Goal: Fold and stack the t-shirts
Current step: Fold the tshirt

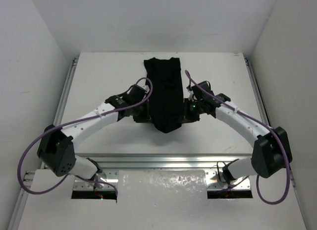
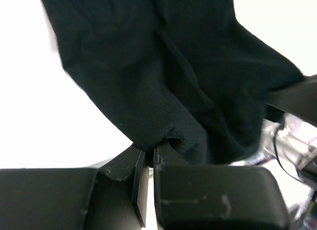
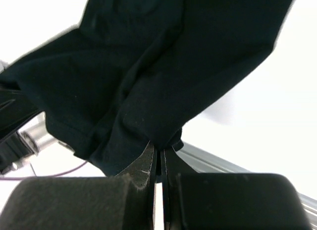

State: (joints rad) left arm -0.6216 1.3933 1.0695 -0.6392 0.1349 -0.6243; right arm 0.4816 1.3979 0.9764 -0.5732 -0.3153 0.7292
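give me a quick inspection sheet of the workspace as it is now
surface: white table, no stains seen
job's things: one black t-shirt, bunched into a long strip, far end lying on the table, near end gripped from both sides
clutter: nothing seen
grippers: left tool shut on the t-shirt; right tool shut on the t-shirt
cables: purple cables loop along both arms, one arcing beside the t-shirt
surroundings: white walls on three sides; metal rail along the near edge
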